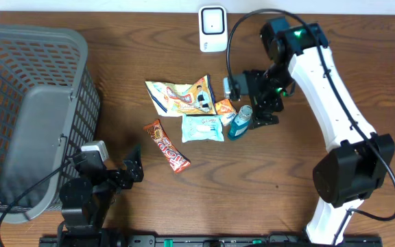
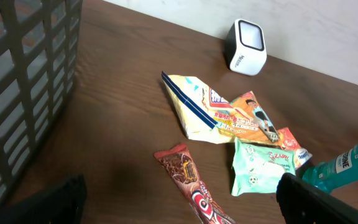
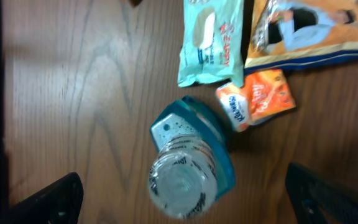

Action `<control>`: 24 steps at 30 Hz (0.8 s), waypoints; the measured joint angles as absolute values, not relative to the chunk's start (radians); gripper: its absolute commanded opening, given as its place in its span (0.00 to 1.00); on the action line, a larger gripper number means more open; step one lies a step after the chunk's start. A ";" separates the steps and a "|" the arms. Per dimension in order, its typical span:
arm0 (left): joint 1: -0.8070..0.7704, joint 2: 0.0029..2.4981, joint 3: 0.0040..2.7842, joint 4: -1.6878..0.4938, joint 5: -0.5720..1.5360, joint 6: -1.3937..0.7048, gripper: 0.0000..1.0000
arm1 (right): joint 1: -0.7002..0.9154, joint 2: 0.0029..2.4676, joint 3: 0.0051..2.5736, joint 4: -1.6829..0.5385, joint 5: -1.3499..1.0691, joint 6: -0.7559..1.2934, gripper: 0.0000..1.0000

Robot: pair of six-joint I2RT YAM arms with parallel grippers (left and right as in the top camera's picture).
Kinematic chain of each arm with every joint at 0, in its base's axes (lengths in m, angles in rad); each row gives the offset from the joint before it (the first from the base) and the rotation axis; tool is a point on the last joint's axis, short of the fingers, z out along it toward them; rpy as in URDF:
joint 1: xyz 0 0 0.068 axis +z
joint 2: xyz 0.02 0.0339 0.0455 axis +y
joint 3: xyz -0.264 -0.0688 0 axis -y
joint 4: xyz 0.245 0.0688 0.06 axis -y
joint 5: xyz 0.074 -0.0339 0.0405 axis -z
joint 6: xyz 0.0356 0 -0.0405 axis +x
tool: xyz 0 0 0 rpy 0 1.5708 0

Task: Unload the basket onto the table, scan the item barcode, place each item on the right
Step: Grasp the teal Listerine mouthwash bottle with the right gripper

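A white barcode scanner [image 1: 212, 27] [image 2: 246, 46] stands at the table's far edge. Mid-table lie a yellow-orange snack bag [image 1: 181, 96] [image 2: 219, 112], a mint packet [image 1: 202, 128] [image 3: 209, 38], a small orange packet [image 1: 225, 108] [image 3: 257, 98] and a red-brown bar [image 1: 168, 146] [image 2: 191, 186]. A blue bottle [image 1: 240, 122] [image 3: 188, 168] stands upright beside them. My right gripper [image 1: 258, 113] [image 3: 185, 202] is open right above the bottle, which shows between its fingers, untouched. The left gripper [image 1: 134, 170] [image 2: 179, 208] is open near the front edge, short of the bar.
A large grey mesh basket [image 1: 26, 110] [image 2: 17, 81] fills the left side of the table. The right arm's white links [image 1: 334, 103] reach over the table's right part. A wall rises behind the scanner.
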State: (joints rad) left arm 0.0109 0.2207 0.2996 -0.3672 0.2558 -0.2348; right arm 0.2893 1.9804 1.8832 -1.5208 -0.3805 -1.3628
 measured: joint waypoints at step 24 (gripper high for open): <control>0.011 0.221 0.300 -0.367 0.256 -0.235 0.97 | 0.290 1.982 1.768 -1.367 -0.342 -1.355 0.99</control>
